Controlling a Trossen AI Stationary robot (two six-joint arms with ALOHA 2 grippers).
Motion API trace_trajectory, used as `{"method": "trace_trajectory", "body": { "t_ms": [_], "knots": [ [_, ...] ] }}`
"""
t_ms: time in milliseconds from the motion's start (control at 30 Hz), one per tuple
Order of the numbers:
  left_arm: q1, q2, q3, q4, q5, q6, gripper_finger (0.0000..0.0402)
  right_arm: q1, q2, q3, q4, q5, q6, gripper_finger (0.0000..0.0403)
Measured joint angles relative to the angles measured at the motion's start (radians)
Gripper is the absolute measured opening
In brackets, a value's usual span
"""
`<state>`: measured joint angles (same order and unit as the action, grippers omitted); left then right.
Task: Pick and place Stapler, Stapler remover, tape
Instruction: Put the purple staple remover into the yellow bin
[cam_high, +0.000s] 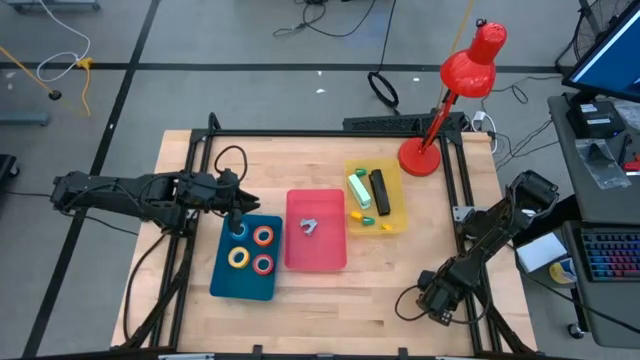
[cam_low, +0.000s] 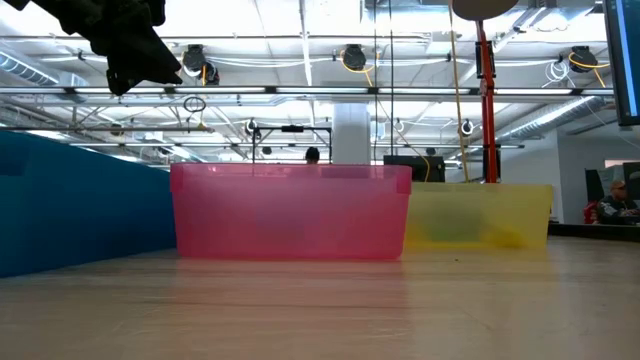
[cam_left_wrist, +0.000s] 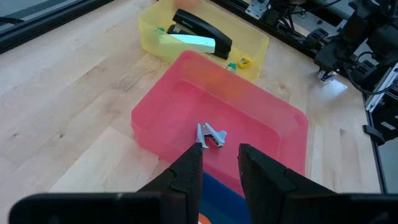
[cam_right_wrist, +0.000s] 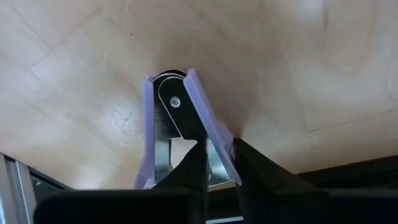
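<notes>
Four tape rolls lie in the blue tray (cam_high: 246, 257): blue (cam_high: 238, 230), orange (cam_high: 263, 235), yellow (cam_high: 239, 257), red (cam_high: 263, 264). A grey stapler remover (cam_high: 308, 227) (cam_left_wrist: 210, 136) lies in the pink tray (cam_high: 316, 255). A black stapler (cam_high: 379, 192) (cam_left_wrist: 202, 30) and a green one (cam_high: 359, 190) lie in the yellow tray (cam_high: 398, 215). My left gripper (cam_high: 237, 206) (cam_left_wrist: 220, 163) hangs open and empty above the blue tray's far end. My right gripper (cam_high: 437, 300) (cam_right_wrist: 220, 165) sits low at the table's near right, shut on a purple stapler remover (cam_right_wrist: 174, 124). My right gripper has one purple handle (cam_right_wrist: 217, 152) of the stapler remover pinched between its two fingers, pointing down at the table. The other handle (cam_right_wrist: 147, 143) stands outside the fingers. I cannot tell whether the remover rests on the wood or is lifted.
A red desk lamp (cam_high: 455, 90) stands with its base (cam_high: 420, 158) at the table's far right corner, beside the yellow tray. Small yellow and green bits lie in that tray. Bare wood runs along the near edge and the left side. Black frame rails border the table.
</notes>
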<state>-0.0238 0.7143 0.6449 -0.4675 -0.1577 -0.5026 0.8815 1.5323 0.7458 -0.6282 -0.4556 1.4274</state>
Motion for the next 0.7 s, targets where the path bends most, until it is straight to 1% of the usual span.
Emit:
{"method": "trace_trajectory", "body": {
  "t_ms": [167,400,533,700],
  "knots": [
    [0.0,0.0,0.0,0.0,0.0,0.0,0.0104,-0.015,-0.026,-0.004,0.008,0.021,-0.004,0.0041],
    [0.0,0.0,0.0,0.0,0.0,0.0,0.0104,-0.034,-0.092,-0.003,0.022,0.123,0.065,0.0041],
    [0.0,0.0,0.0,0.001,0.0,0.003,0.0104,-0.064,-0.155,-0.003,0.047,0.231,0.123,0.0041],
    [0.0,0.0,0.0,0.001,0.0,0.003,0.0104,-0.127,-0.249,-0.002,0.169,0.424,0.159,0.0041]
  ]
}}
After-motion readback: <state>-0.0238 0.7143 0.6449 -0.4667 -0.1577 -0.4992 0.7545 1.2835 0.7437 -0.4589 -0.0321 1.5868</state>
